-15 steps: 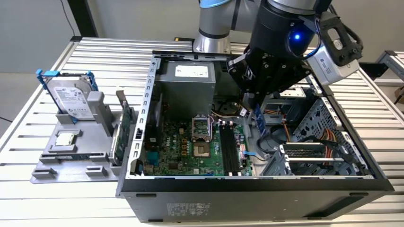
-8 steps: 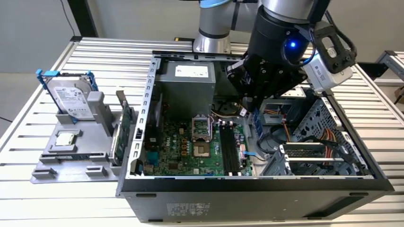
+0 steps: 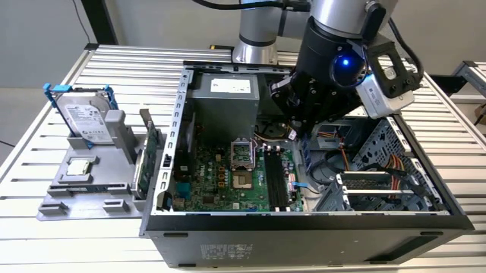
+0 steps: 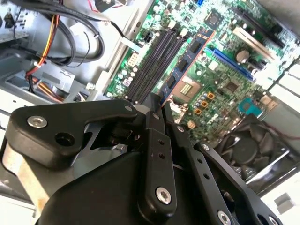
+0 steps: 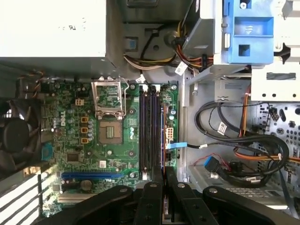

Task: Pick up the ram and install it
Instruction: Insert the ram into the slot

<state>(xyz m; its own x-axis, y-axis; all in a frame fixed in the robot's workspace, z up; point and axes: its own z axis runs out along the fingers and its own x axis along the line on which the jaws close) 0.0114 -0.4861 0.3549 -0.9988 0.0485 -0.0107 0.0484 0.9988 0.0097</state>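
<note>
the gripper (image 4: 158, 107) is closed on the ram (image 4: 187, 63), a thin blue stick with dark chips, pinched near its middle between its narrow fingers (image 4: 154, 110). in the second wrist view the stick hangs over the green motherboard (image 4: 220, 70), just beside the row of black slots (image 4: 154, 61). in the exterior view the gripper (image 3: 297, 122) hovers inside the open computer case (image 3: 304, 227), above the board.

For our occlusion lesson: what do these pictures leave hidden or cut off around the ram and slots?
Gripped middle of the ram, second wrist view: covered by the end effector.
One end of the slots, first wrist view: behind the end effector.
The fan, first wrist view: cut off by the picture's edge.
</note>
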